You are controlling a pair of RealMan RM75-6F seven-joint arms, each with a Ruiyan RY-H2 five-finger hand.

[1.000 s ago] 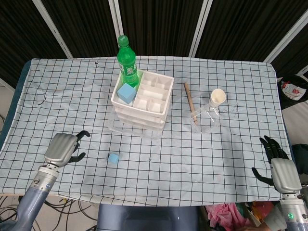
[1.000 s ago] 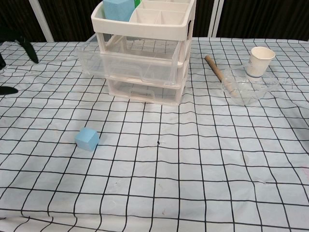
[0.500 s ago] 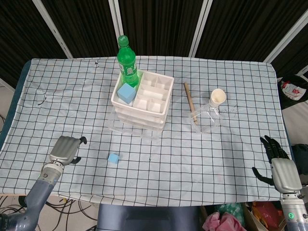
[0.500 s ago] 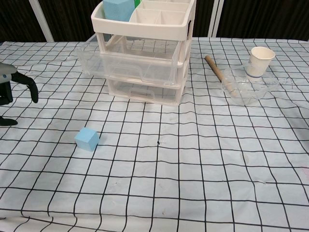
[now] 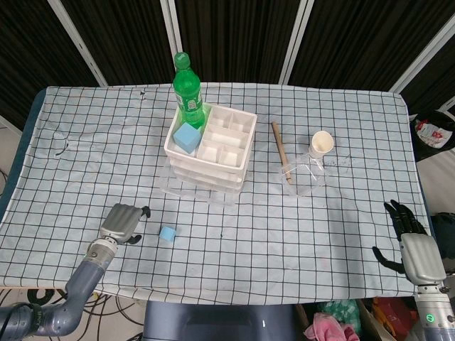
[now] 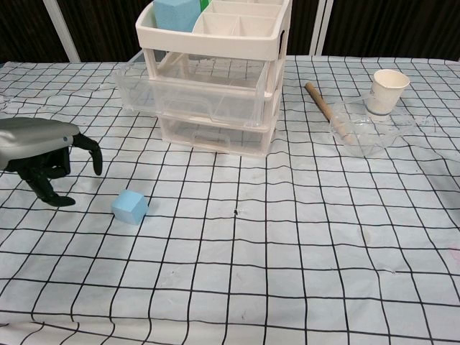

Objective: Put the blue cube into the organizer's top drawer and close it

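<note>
Hovering beside blue cube, left hand empty, fingers apart; right hand likewise.

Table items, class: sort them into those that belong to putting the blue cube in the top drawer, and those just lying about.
Belong to the job:
small blue cube on the cloth
organizer
top drawer, pulled open
left hand, beside the cube, apart from it

Lying about:
green bottle
large blue block in the organizer's top tray
wooden stick
paper cup
clear plastic container

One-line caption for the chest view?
Left hand, fingers apart, beside the small blue cube before the organizer.
</note>
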